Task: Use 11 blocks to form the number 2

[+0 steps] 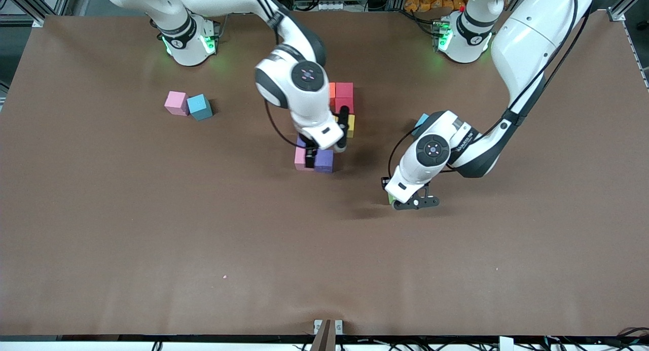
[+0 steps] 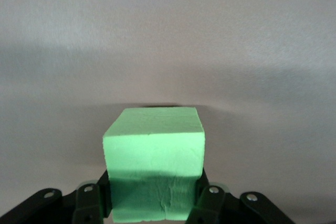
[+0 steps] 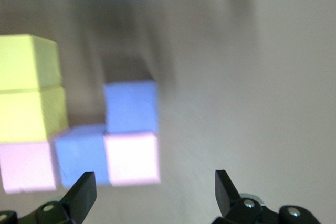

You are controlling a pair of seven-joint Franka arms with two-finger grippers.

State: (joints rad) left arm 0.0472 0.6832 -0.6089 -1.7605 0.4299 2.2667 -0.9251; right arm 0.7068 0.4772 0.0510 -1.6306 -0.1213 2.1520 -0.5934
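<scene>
Green block (image 2: pixel 153 153) sits clenched in the left gripper (image 1: pixel 413 203), low over the table (image 1: pixel 152 229), toward the left arm's end from the number 2 (image 1: pixel 332 128). Over that unfinished figure's purple cube (image 1: pixel 324 161) hangs the right gripper (image 1: pixel 324 150), fingers spread, holding nothing. Farther toward the right arm's end lie a pink cube (image 1: pixel 176 102) touching a light-blue cube (image 1: pixel 199 107).

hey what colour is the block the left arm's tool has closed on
Green. The block sits between the left tool's fingers; the left wrist view shows it best.

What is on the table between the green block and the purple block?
Nothing: in the front view only bare brown table lies between the green block, held in the left gripper, and the purple block.
</scene>
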